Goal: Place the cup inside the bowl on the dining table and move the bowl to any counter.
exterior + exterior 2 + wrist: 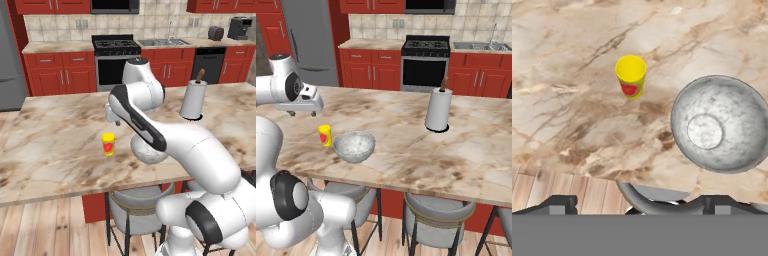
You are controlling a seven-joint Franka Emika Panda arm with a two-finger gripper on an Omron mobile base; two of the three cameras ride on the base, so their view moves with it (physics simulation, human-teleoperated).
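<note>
The small yellow cup (108, 144) (325, 135) (631, 76) with a red lower part stands upright on the marble dining table (60, 130) (406, 140) (572, 115), near its front edge. Just to its right sits the wide grey-white speckled bowl (147, 150) (354, 146) (721, 124), with nothing in it; my arm partly hides it in the left base view. My gripper (116, 122) (302, 114) (639, 205) hangs open above the table, high up and in front of the cup. It holds nothing and touches neither thing.
A paper towel roll (193, 99) (438, 110) stands on the table farther right. Grey stools (135, 210) (438, 212) are tucked under the table's front edge. The wall counter (55, 46) (371, 44) runs behind, with a stove (116, 47), sink (162, 42) and toaster (216, 33).
</note>
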